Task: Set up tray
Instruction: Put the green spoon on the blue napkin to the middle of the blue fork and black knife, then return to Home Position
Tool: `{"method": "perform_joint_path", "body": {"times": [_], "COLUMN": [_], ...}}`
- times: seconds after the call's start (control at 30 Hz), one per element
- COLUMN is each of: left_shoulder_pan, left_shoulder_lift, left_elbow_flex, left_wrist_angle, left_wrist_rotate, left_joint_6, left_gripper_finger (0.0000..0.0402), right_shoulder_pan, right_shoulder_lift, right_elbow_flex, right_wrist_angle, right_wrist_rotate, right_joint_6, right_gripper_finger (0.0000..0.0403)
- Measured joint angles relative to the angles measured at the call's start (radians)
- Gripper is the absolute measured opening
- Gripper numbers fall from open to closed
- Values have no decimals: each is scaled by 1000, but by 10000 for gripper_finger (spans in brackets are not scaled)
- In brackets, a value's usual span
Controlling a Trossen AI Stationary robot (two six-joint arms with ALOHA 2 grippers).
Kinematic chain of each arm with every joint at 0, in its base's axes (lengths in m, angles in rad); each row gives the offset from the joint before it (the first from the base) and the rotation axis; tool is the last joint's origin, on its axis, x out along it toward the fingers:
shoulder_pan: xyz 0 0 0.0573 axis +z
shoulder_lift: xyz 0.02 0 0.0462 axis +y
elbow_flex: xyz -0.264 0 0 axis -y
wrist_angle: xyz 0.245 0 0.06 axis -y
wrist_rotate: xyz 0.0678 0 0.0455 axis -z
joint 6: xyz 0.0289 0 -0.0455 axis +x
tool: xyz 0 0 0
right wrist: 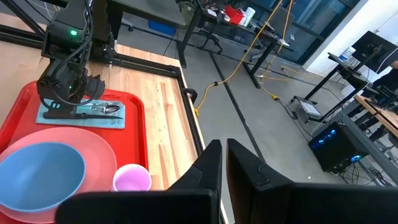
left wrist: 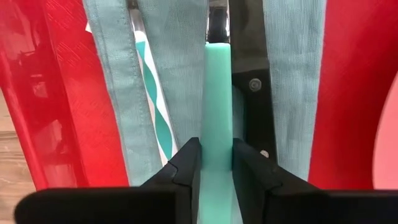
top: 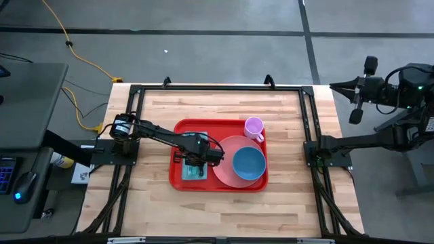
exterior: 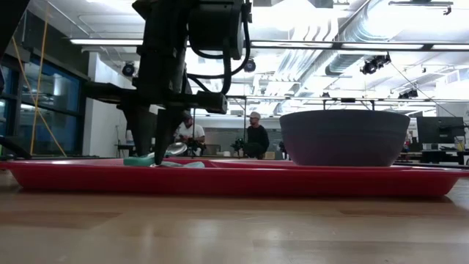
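Tray (top: 218,157), red, lies near the middle of the wooden surface (top: 149,108), long side running left to right in the high view. Left pincer (top: 193,167) sits low over the tray's left part, directly above a pale teal napkin (top: 193,173) spread flat on the tray floor. Left wrist view: both fingers (left wrist: 186,163) part open astride a mint-green utensil handle (left wrist: 217,106), the handle running straight out between them over the cloth. A metal spoon (right wrist: 107,108) lies on the napkin beside it. Which kind of utensil the green handle belongs to, I cannot tell.

Right part of the tray holds a pink plate (top: 234,163) with a blue bowl (top: 249,163) sitting on it; a small purple cup (top: 253,127) stands at the tray's far right corner, just beside the plate. Plate edge lies close to the napkin and the pincer.

Bare wood all round the tray, with wider margins at the left and right than at the near edge. Black frame rails (top: 217,88) border the surface.

Right pincer (right wrist: 222,163) is off the surface, out past its right edge over the floor, fingers nearly together and holding nothing.

Low view: two people (exterior: 249,138) seated far back in the room.
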Motion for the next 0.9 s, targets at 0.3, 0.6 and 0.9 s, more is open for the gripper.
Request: {"method": "perform_joint_path", "body": {"times": [0.3, 0.6, 0.9], "left_shoulder_pan": [0, 0, 6], "left_shoulder_lift": [0, -16, -60], "left_elbow_flex": [0, 3, 123], "left_wrist_angle": [1, -8, -212], "left_wrist_rotate": [9, -7, -227], "left_joint_6": [-7, -5, 14], "left_gripper_finger": [139, 138, 135], "right_shoulder_pan": [0, 0, 0], "right_shoulder_lift": [0, 0, 0], "right_elbow_flex": [0, 0, 0], "right_wrist_angle": [-2, -6, -6], "right_wrist_rotate": [0, 0, 1], "right_joint_6": [0, 0, -8], "right_gripper_finger": [0, 0, 0]}}
